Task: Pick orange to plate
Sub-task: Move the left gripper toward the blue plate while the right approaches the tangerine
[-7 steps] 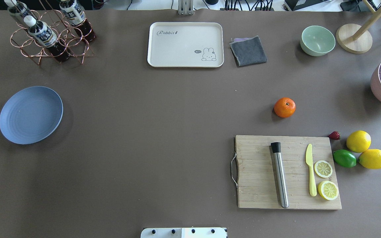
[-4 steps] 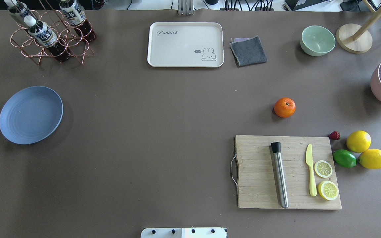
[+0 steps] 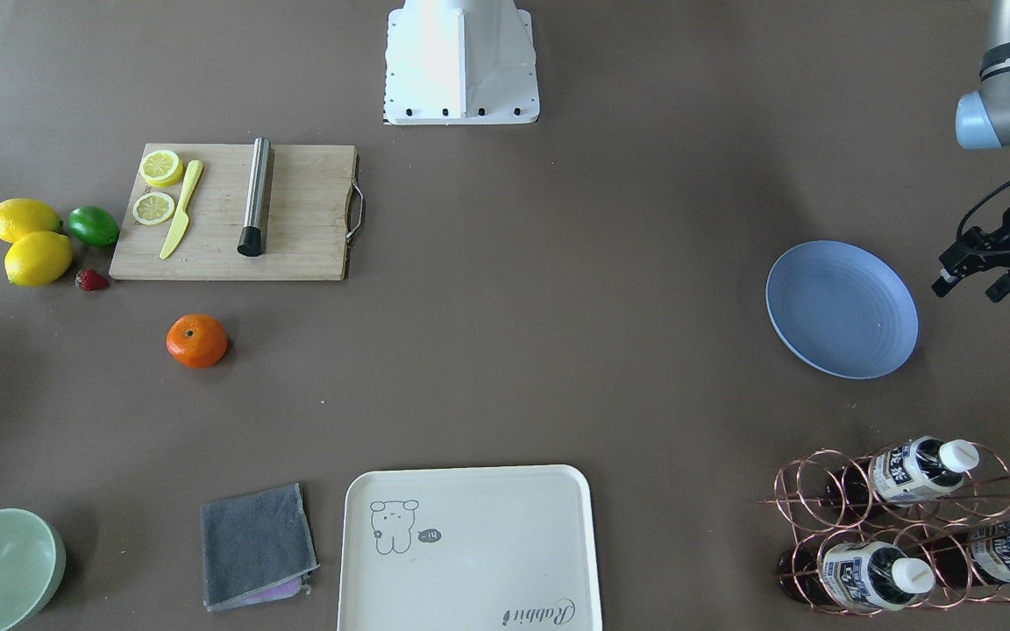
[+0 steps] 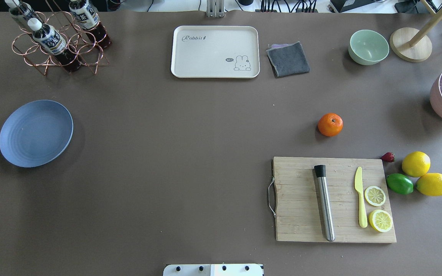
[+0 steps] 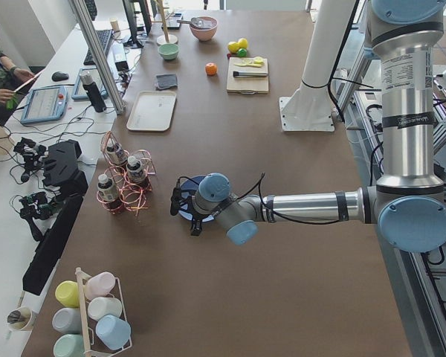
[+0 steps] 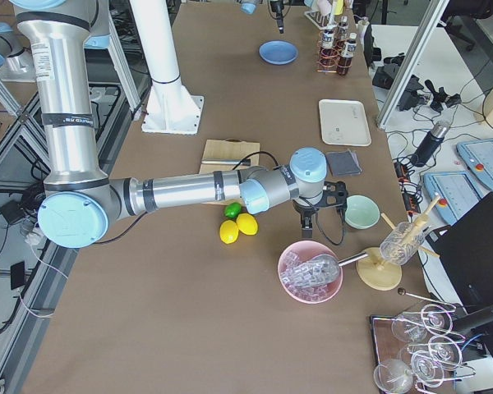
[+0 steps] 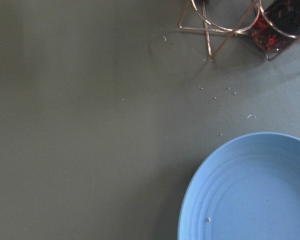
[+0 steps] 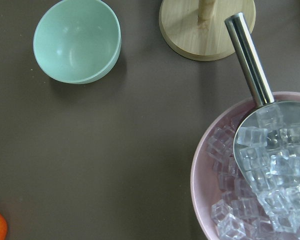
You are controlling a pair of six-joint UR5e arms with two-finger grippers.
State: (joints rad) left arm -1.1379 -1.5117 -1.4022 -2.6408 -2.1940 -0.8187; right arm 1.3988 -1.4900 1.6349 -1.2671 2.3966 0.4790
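Left gripper (image 3: pixel 970 287): we see its two fingers spread apart with nothing between them, hanging just beside the plate's outer edge, on the far side from the orange.
Right gripper (image 6: pixel 306 226): it hangs between the mint-green bowl and the pink bowl of ice. Its fingers are spread apart. Its wrist camera catches only a sliver of the orange at the lower left corner.
Brown table (image 4: pixel 186 153): flat and matte, so we judge a nudged round fruit would roll freely on it.
Rectangular wooden cutting board (image 4: pixel 297 199): it lies near the orange on the robot's side, not touching it.
Round flat pale-blue plate (image 4: pixel 36 133): bare, on the robot's left, well apart from the orange. We expect a long carry across the table.
Small round bright-orange orange (image 4: pixel 330 124): it sits alone on the robot's right, stem dimple upward, with open space all round.
Handling: we judge it light, with a firm rind that gives a little and is smooth enough to slip from a shallow pinch.
Hold: we would come from above and close across its widest middle, with moderate squeeze.
Small red strawberry (image 4: pixel 388 157): near the board's corner, clear of any approach.
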